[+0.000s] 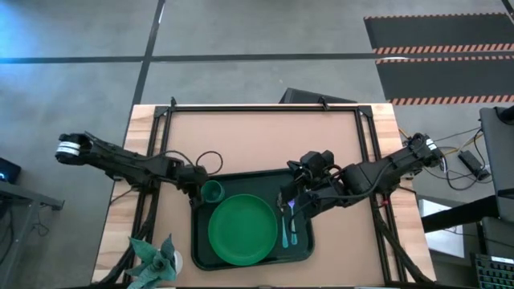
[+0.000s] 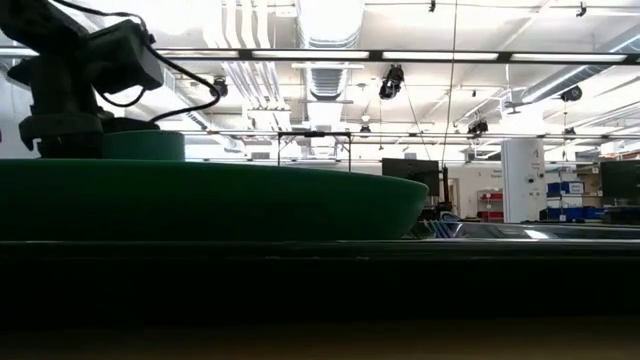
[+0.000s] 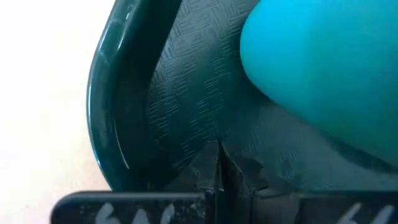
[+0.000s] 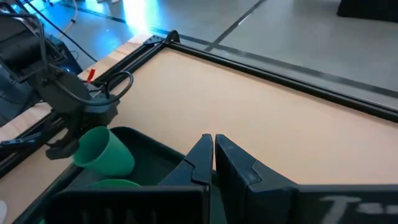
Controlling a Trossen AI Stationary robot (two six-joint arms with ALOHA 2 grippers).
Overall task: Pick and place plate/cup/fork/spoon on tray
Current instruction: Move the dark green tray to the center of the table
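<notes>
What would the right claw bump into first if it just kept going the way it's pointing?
Probably the table top. The shut right gripper points past the tray's far edge, to the right of the cup and the left gripper. Depth is unclear, so I can't be certain.

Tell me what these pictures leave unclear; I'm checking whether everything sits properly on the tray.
- Cup: high view, the left gripper crowds it, so contact is unclear; it looks tilted in the right wrist view.
- Fork and spoon: high view, too small to tell apart; tops just beside the right gripper.
- Plate: low view, seen edge-on behind the tray wall, blocking the utensils.
</notes>
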